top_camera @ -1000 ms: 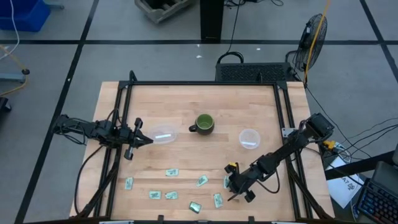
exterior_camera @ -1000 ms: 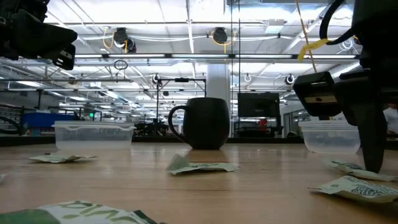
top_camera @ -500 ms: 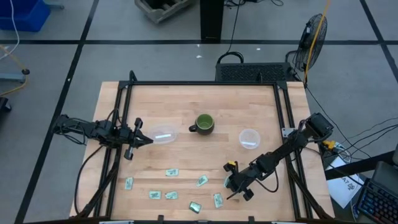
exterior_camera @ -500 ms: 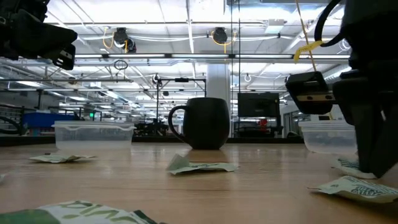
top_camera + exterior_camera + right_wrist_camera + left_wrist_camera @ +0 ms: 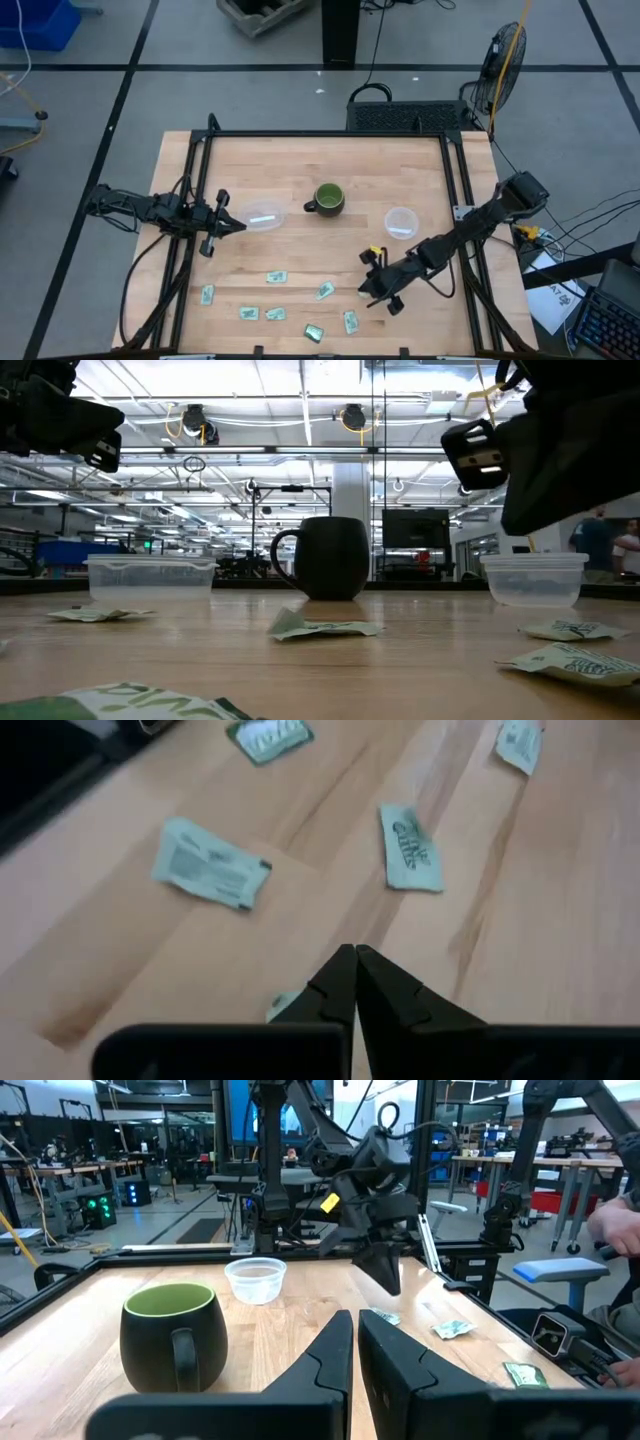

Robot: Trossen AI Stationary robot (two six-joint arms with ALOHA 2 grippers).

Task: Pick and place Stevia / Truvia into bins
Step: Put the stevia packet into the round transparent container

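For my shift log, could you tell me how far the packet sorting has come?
Done: nothing yet, both bowls look empty. In hand: the right gripper, above the loose packets, seems empty. Left: at least seven packets on the table; the left gripper waits beside the left bowl.

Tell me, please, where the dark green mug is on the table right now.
In the high view, the mug stands near the table's middle, between the two clear bowls: one on its left, the other on its right.

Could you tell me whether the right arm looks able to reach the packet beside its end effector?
Probably yes: the right end effector hangs just above the table, and the nearest packet lies flat with nothing between them.
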